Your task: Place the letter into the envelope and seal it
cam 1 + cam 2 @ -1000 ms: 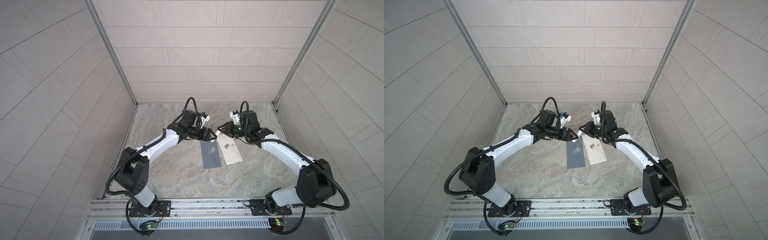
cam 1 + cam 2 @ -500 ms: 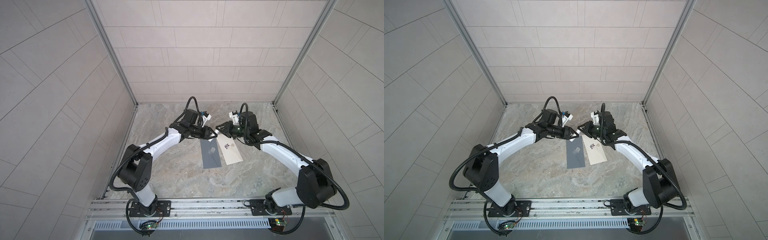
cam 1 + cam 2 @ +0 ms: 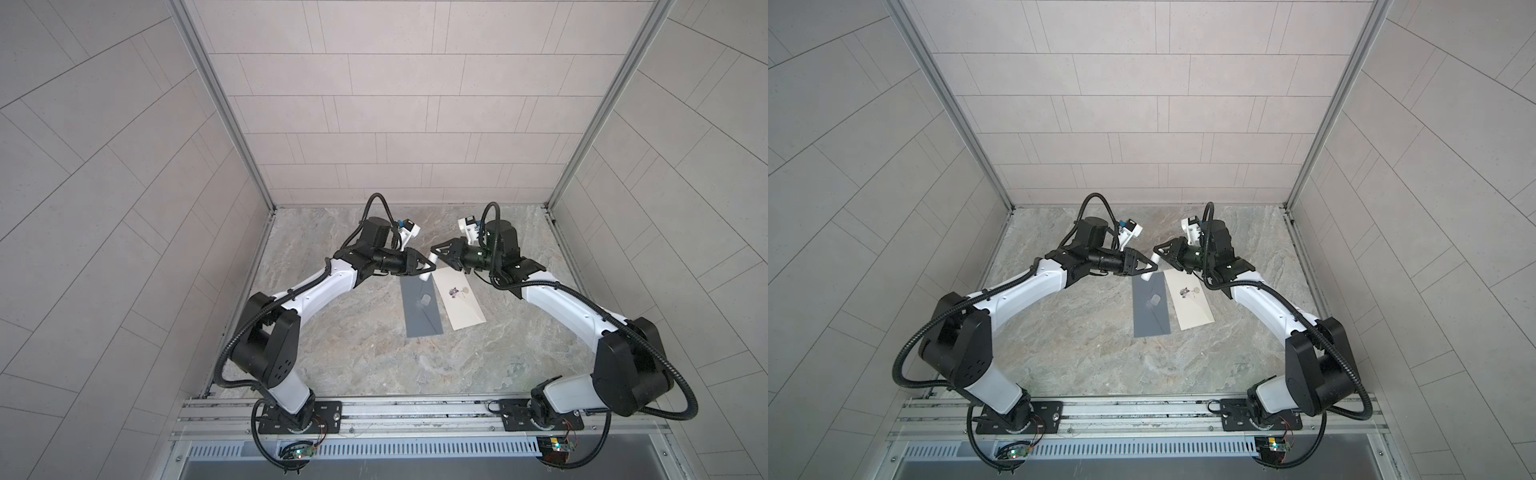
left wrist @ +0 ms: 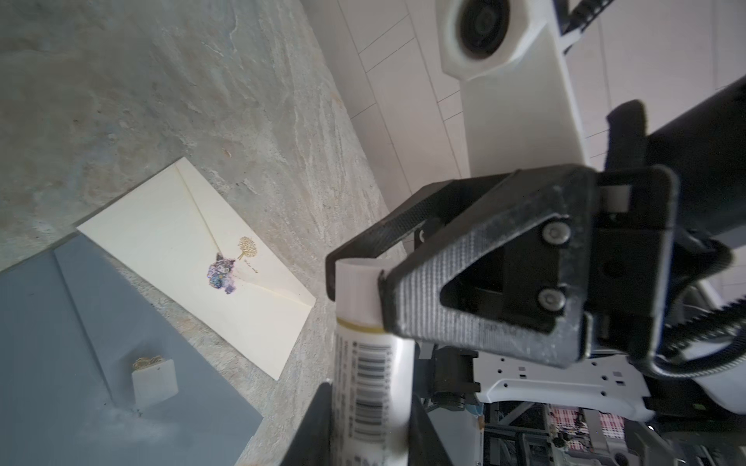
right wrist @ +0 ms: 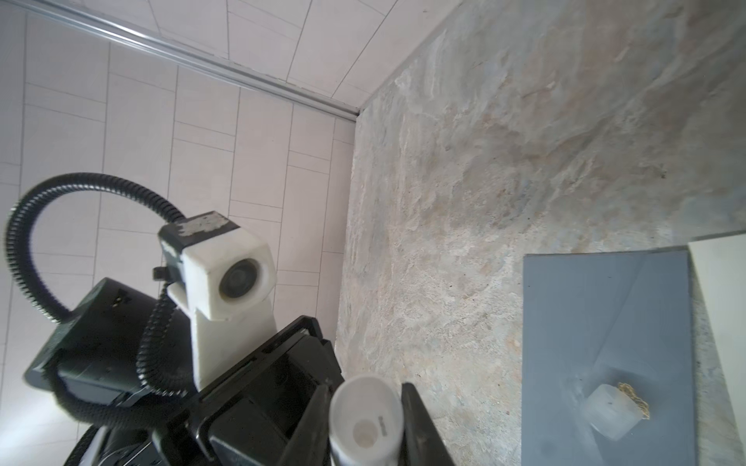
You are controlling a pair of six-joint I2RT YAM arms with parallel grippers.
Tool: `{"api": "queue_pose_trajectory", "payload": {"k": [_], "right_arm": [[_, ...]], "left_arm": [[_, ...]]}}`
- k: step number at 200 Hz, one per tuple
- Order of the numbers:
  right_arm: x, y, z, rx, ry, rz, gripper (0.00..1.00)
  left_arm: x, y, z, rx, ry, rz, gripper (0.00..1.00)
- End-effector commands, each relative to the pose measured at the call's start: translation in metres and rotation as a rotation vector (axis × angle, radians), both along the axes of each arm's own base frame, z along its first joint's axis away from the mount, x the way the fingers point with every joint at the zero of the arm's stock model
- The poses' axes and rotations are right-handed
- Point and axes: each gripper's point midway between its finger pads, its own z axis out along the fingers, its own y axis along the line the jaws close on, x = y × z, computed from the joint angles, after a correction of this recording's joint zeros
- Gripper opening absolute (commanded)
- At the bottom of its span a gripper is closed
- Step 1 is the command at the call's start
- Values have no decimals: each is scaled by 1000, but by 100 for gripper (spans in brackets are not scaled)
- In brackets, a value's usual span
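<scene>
You have both grippers on one glue stick [image 4: 365, 363], held in the air above the far end of the grey envelope [image 3: 419, 316]. The left gripper [image 4: 369, 427] pinches its barcoded body, and the right gripper [image 4: 357, 278] pinches the cap end. The grey envelope lies flat near the middle of the surface [image 3: 353, 332], lengthwise toward the far edge. Its flap is folded down, and a small translucent piece [image 3: 424, 299] with a gold bit rests on it. Just beside it on the right lies a cream envelope [image 3: 463, 307], angled, with its flap down under a purple sticker [image 3: 454, 292] (a gold tree is printed alongside). With both flaps down, the contents of either envelope are hidden from you.
</scene>
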Motion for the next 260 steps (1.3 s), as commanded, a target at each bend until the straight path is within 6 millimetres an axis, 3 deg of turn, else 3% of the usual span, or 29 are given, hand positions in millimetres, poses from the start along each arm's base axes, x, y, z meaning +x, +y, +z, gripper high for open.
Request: {"api": "queue_pose_trajectory", "payload": {"k": [1,45,75,90,107,117,139,150,182,218,260], "right_arm": [[-30,10,8,53,-47,185,0],[-64,10,4,20,-127,362,0],[-83,5,-10,-60,-134,440,0],[-83,2,-15,-84,-113,439,0],[-76,-3,-17,-141,-100,384,31],[-68,-8,-14,-168,-102,333,42],[-49,-19,-1,-194,-125,203,57],[-42,-23,9,-198,-145,153,58],[-29,-31,24,-204,-169,72,59],[-23,-27,43,-159,-219,42,58],[-22,-1,27,-213,-192,96,57]], "left_arm": [[15,11,82,-284,-94,9,0],[-2,30,142,-530,-112,-121,0],[-12,34,148,-547,-98,-177,0],[-11,33,141,-520,-85,-175,0],[-7,32,125,-450,-72,-138,0],[-4,34,110,-380,-93,-89,0],[-6,45,47,8,-169,25,0],[-12,50,27,179,-226,18,0],[-12,58,-4,370,-293,76,0],[-20,56,-8,467,-384,87,0],[-24,51,-8,464,-405,90,0]]}}
